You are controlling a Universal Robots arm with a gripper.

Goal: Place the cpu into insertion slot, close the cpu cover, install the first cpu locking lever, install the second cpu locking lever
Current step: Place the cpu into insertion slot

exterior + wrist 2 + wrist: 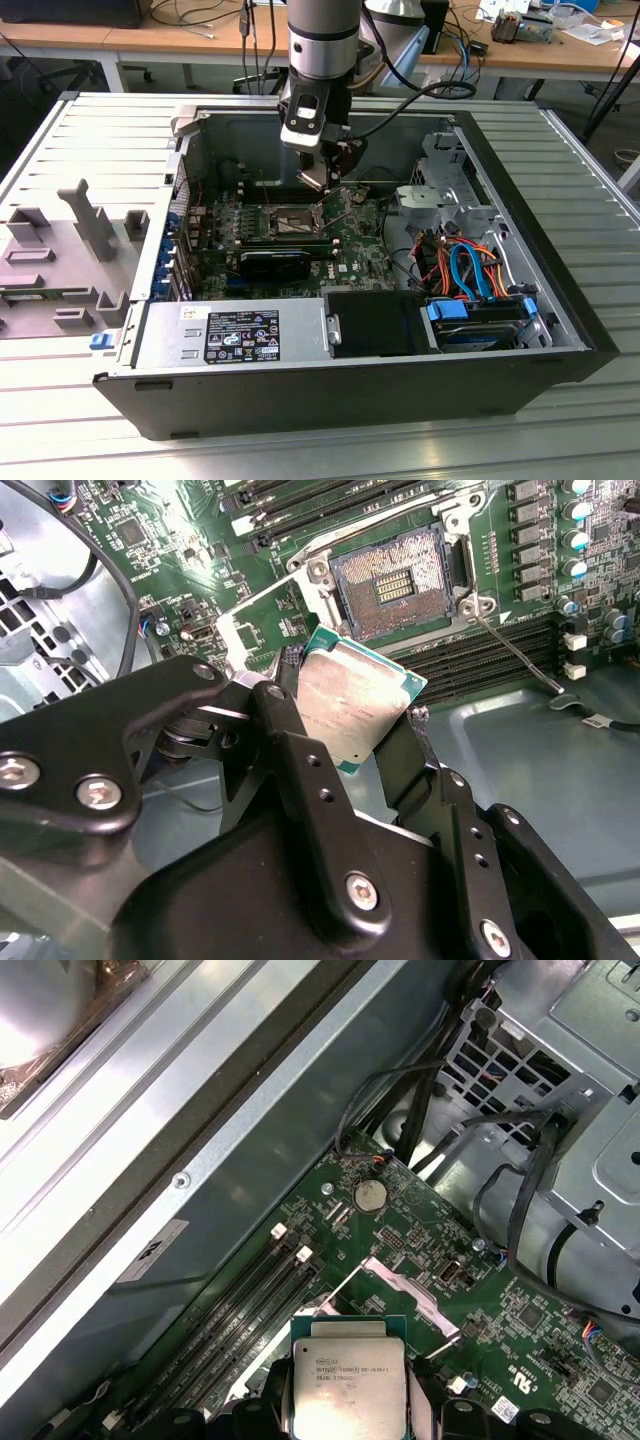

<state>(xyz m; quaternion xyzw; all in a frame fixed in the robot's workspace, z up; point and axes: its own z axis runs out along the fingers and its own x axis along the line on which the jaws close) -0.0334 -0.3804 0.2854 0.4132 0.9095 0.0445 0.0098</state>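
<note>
While the pincer (348, 710) pinches the cpu (352, 698) by opposite edges, held tilted, clear above the insertion slot (395, 580)

The insertion slot (395, 580) lies bare, with the cpu cover (312, 592) raised beside it.

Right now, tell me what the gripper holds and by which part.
The gripper holds the cpu, pinched by two opposite edges between its fingers, metal top bare. The cpu is not yet in the insertion slot.

Arm (322, 25) silver-grey tube, dark band; hand (345, 708) black linkages, silver screws (362, 890); black cable (430, 92).
</note>
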